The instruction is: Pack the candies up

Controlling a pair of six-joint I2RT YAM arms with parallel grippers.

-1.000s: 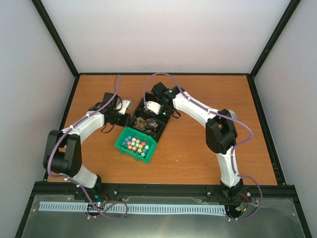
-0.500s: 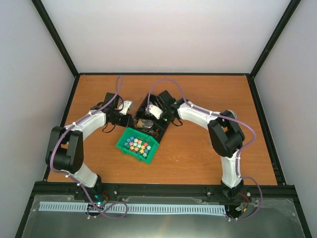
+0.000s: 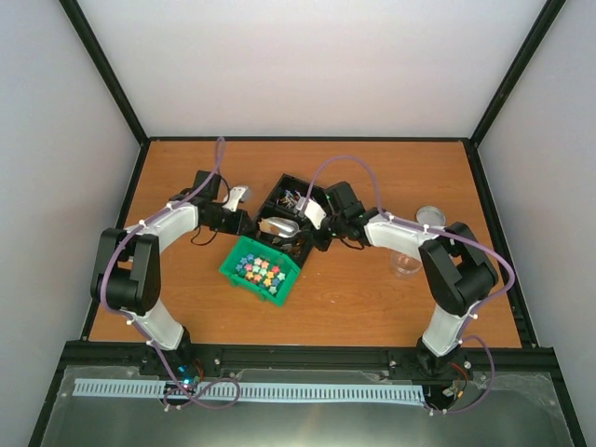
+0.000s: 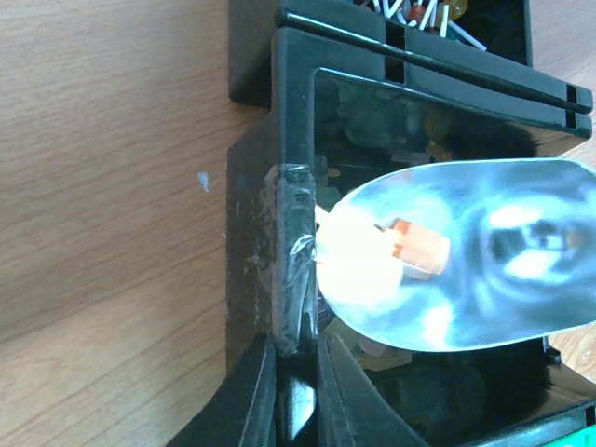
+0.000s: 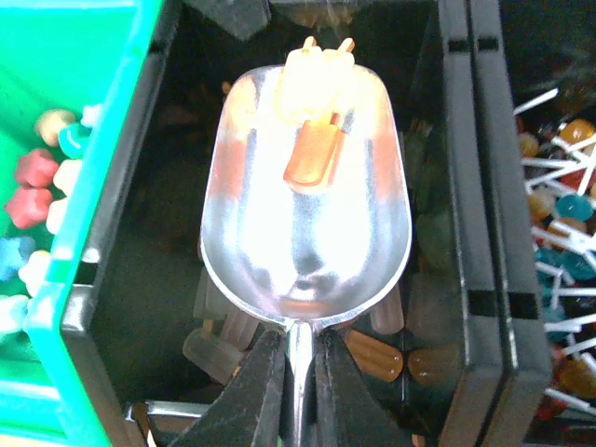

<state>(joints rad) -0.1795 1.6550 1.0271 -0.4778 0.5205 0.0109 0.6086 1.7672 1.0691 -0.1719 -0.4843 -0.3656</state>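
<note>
My right gripper (image 5: 298, 377) is shut on the handle of a metal scoop (image 5: 307, 205), which hovers over the near compartment of a black bin (image 3: 308, 246). In the scoop lie an orange candy (image 5: 315, 154) and a pale one (image 5: 317, 70). More candies (image 5: 377, 354), orange and pale, lie in the compartment below. My left gripper (image 4: 298, 377) is shut on that bin's left wall (image 4: 293, 140), with the scoop (image 4: 466, 270) right beside it. From above, the scoop (image 3: 280, 226) sits between both grippers.
The bin's far compartment holds lollipops (image 5: 559, 205) with white sticks. A green bin (image 3: 233, 271) of colourful star sweets (image 3: 260, 271) touches the black bin's near side. A clear cup (image 3: 406, 264) and a round lid (image 3: 431, 215) stand on the table to the right.
My right arm has swung its elbow out to the right and lowered, uncovering the cup and lid. The scoop turned above the bin's near compartment. My left gripper kept its hold.
</note>
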